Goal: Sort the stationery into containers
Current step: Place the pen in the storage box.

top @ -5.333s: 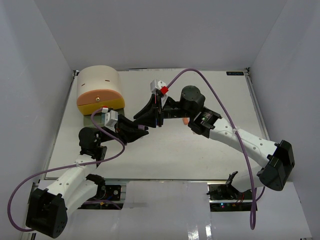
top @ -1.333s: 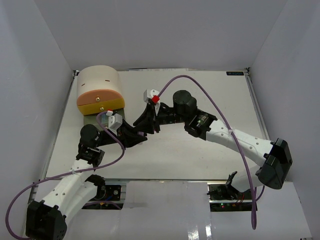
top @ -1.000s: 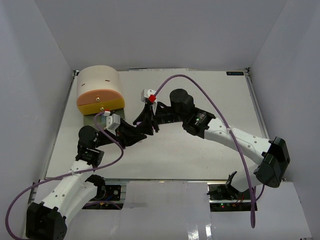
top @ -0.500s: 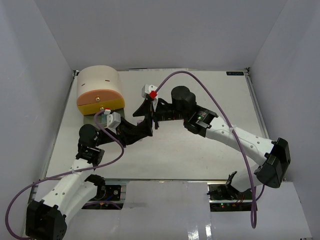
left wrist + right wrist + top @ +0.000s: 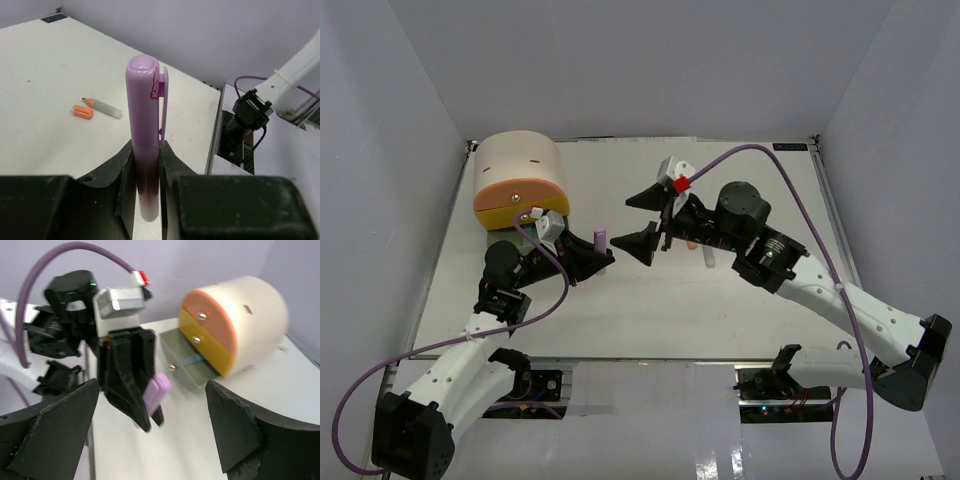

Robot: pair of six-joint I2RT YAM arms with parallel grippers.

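My left gripper (image 5: 592,250) is shut on a lilac pen (image 5: 601,238), which stands upright between its black fingers (image 5: 120,165). The left wrist view shows the pen (image 5: 145,125) with its clip and rounded cap rising from the jaws. My right gripper (image 5: 642,222) hangs wide open just right of it, holding nothing. In the right wrist view the held pen (image 5: 156,391) lies beyond the spread fingers (image 5: 55,435). The beige cabinet (image 5: 518,165) stands at the far left, and its grey-green bottom drawer (image 5: 192,362) is pulled out with a blue item inside.
A grey pen with an orange tip (image 5: 102,106) and a short orange piece (image 5: 82,111) lie on the white table to the right of the grippers. From above, a pale pen (image 5: 705,258) lies partly under the right arm. The peach (image 5: 210,315) and yellow (image 5: 205,342) drawers are closed.
The right gripper has opened wide and drawn back to the right, away from the left gripper. The lilac pen stays in the left gripper, which has shifted slightly toward the cabinet.
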